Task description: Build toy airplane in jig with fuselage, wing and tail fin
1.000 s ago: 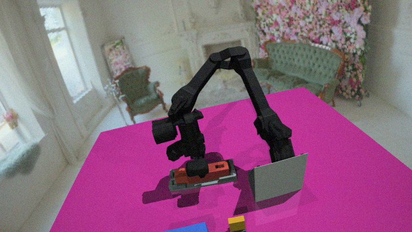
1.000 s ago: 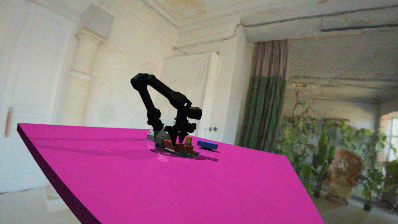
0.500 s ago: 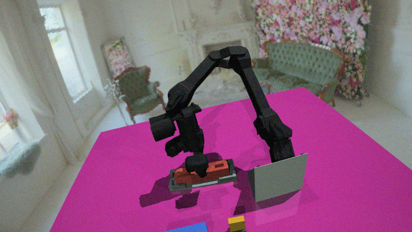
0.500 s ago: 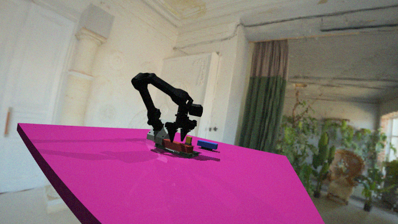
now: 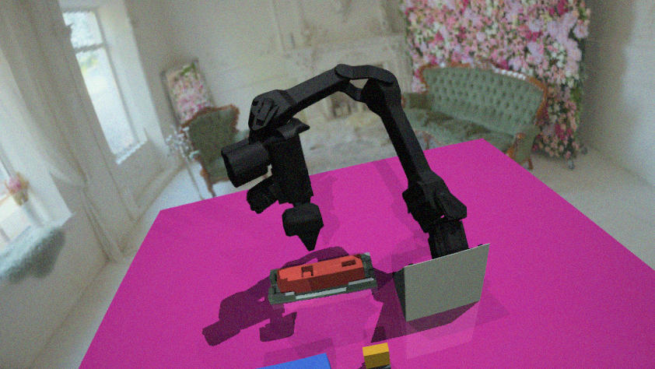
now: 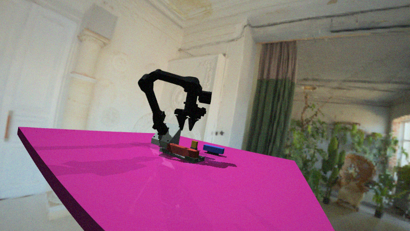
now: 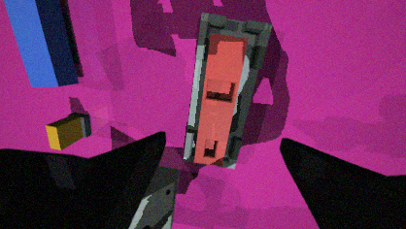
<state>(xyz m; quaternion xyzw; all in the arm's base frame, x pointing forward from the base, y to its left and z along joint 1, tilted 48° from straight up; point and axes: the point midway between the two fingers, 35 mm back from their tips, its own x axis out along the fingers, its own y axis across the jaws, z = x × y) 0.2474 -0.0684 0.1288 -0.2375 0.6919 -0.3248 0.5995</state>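
The orange-red fuselage point(image 5: 327, 275) point(image 6: 182, 149) point(image 7: 217, 121) lies flat in the dark grey-green cradle point(image 5: 320, 295) point(image 6: 198, 159) point(image 7: 258, 49), with two empty sockets showing on its top. My gripper point(image 5: 310, 243) point(image 6: 186, 126) point(image 7: 222, 140) is open and empty, hanging a short way above the fuselage's one end. The blue wing point(image 5: 299, 362) point(image 6: 213, 149) point(image 7: 44, 44) lies flat on the table, apart from the cradle. The small yellow tail fin point(image 5: 376, 353) point(image 6: 194, 144) point(image 7: 65, 132) lies near the wing's end.
A grey upright panel point(image 5: 442, 282) point(image 6: 167, 139) stands by the arm's base, just beside the cradle's end. The magenta table point(image 5: 527, 256) point(image 6: 143, 186) stretches wide all round; its near edge is out of sight in the top view.
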